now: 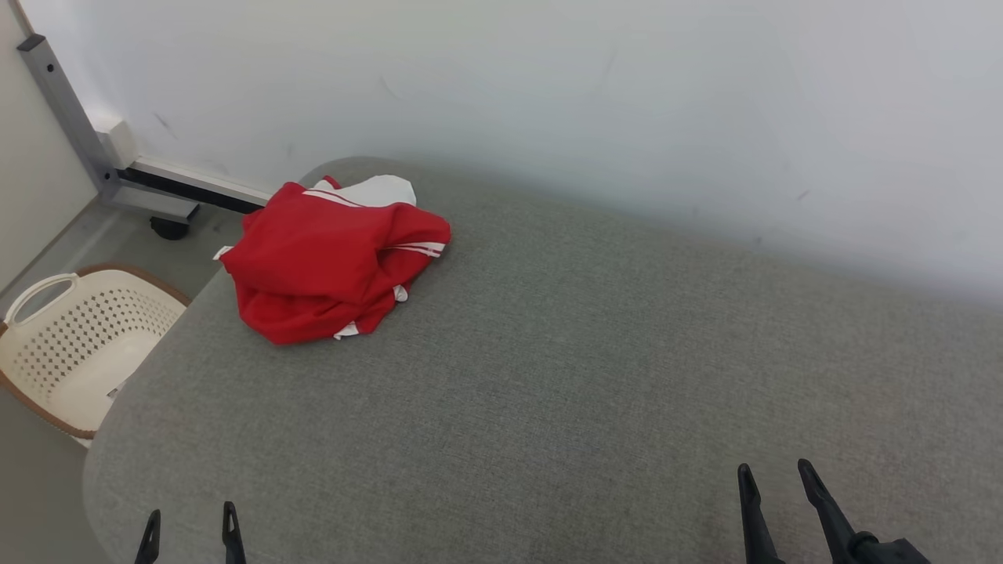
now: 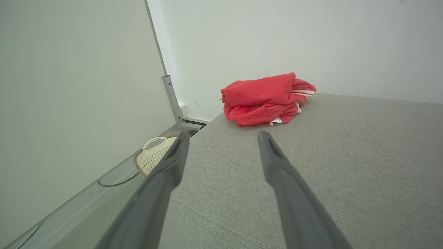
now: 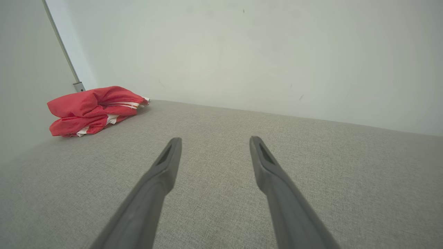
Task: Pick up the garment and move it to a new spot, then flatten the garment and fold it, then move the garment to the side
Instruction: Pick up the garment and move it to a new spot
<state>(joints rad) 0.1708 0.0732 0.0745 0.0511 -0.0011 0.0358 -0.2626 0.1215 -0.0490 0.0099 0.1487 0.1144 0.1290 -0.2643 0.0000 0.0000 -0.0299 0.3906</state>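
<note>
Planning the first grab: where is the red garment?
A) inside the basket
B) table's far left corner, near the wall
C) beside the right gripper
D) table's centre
B: the garment lies bunched at the table's far left corner, close to the wall.

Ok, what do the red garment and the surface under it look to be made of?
Red garment: probably a smooth synthetic knit; faint sheen, soft rumpled folds, white stripe trim. Grey surface: woven upholstery-like fabric, matte; fine weave grain shows up close.

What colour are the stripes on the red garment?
White. The garment has thin white stripes along its edges, clearest in the head view.
</note>
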